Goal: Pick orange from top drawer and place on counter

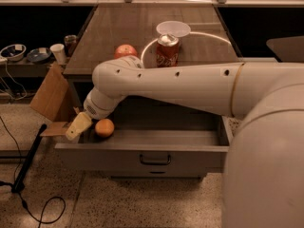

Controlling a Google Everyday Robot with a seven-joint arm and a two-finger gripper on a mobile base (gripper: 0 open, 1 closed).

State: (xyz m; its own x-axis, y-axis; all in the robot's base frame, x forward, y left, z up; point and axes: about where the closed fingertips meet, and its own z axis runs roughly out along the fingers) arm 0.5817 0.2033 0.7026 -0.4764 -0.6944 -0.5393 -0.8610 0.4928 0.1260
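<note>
The orange (104, 127) lies in the left front corner of the open top drawer (142, 156), a grey drawer with a dark wire handle (155, 159). My gripper (79, 126) hangs at the drawer's left end, just left of the orange and close to it, still above its height. My white arm (190, 87) spans across the drawer from the right and hides much of its inside. The dark wood-grain counter (118, 27) lies behind the drawer.
On the counter stand a reddish apple (125, 51), a red soda can (167, 50) and a white bowl (173, 28). A cardboard box (50, 96) leans left of the cabinet. Bowls and cups (28, 55) sit on a low shelf at the left. A cable (28, 208) lies on the floor.
</note>
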